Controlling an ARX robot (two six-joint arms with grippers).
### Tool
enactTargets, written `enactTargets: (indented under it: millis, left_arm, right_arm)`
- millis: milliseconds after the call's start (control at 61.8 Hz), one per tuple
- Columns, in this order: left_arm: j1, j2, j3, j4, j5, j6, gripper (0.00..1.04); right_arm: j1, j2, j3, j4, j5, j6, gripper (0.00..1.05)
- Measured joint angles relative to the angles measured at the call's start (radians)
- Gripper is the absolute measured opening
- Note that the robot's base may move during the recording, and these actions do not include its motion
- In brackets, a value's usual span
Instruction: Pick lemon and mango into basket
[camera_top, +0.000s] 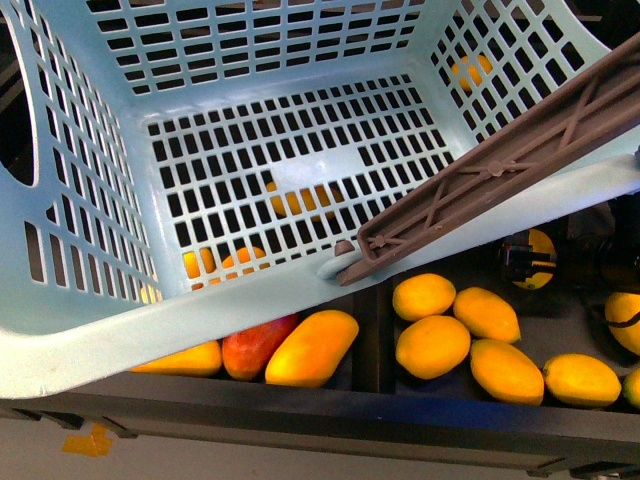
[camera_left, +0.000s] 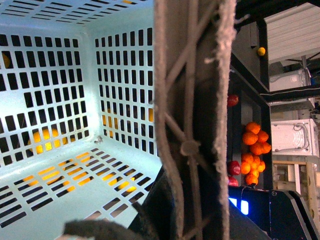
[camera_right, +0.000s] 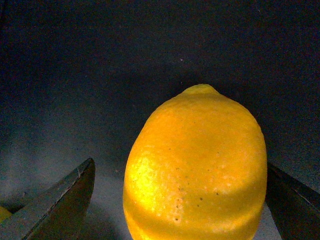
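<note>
The teal basket (camera_top: 240, 90) hangs tilted over the fruit bins and fills most of the front view. Its brown handle (camera_left: 195, 100) runs through my left gripper (camera_left: 186, 222), which is shut on it. The basket's slotted floor (camera_left: 55, 175) holds no fruit. A pitted yellow lemon (camera_right: 195, 165) stands between the fingers (camera_right: 60, 205) of my right gripper (camera_right: 181, 162), which is open, with a gap on the left side only. A long yellow-orange mango (camera_top: 312, 347) lies in the left bin under the basket's rim. My right gripper shows as a dark shape in the front view.
A red-and-orange fruit (camera_top: 256, 345) lies beside the mango. Several yellow fruits (camera_top: 432, 346) fill the right bin past a dark divider (camera_top: 372, 340). The left wrist view shows a pile of oranges (camera_left: 254, 150), red fruits (camera_left: 233, 167) and white boxes (camera_left: 295, 140).
</note>
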Motion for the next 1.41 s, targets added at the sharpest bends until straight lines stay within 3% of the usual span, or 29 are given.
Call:
enactTargets:
  millis: [65, 162, 340, 631, 792, 970, 1196, 1407]
  left_arm:
    - [0.000, 0.000, 0.000, 0.000, 0.000, 0.000, 0.06]
    - [0.000, 0.000, 0.000, 0.000, 0.000, 0.000, 0.06]
    - [0.000, 0.000, 0.000, 0.000, 0.000, 0.000, 0.06]
    - [0.000, 0.000, 0.000, 0.000, -0.001, 0.000, 0.06]
    - [0.000, 0.000, 0.000, 0.000, 0.000, 0.000, 0.06]
    - [0.000, 0.000, 0.000, 0.000, 0.001, 0.000, 0.06]
    - [0.000, 0.000, 0.000, 0.000, -0.003, 0.000, 0.06]
    - [0.000, 0.000, 0.000, 0.000, -0.002, 0.001, 0.06]
  right_arm:
    - [0.000, 0.003, 0.001, -0.005, 0.003, 0.000, 0.72]
    - [0.000, 0.003, 0.001, -0.003, 0.005, 0.000, 0.66]
    - [-0.016, -0.011, -0.030, 0.025, 0.008, 0.005, 0.66]
    - [-0.143, -0.226, -0.240, 0.184, 0.006, 0.061, 0.65]
    - [-0.258, -0.484, -0.365, 0.183, -0.069, 0.136, 0.65]
    - [-0.299, -0.789, -0.436, 0.122, -0.154, 0.198, 0.65]
    - [-0.203, -1.132, -0.453, 0.022, -0.175, 0.238, 0.65]
    - [0.027, -1.241, -0.450, -0.016, -0.082, 0.225, 0.65]
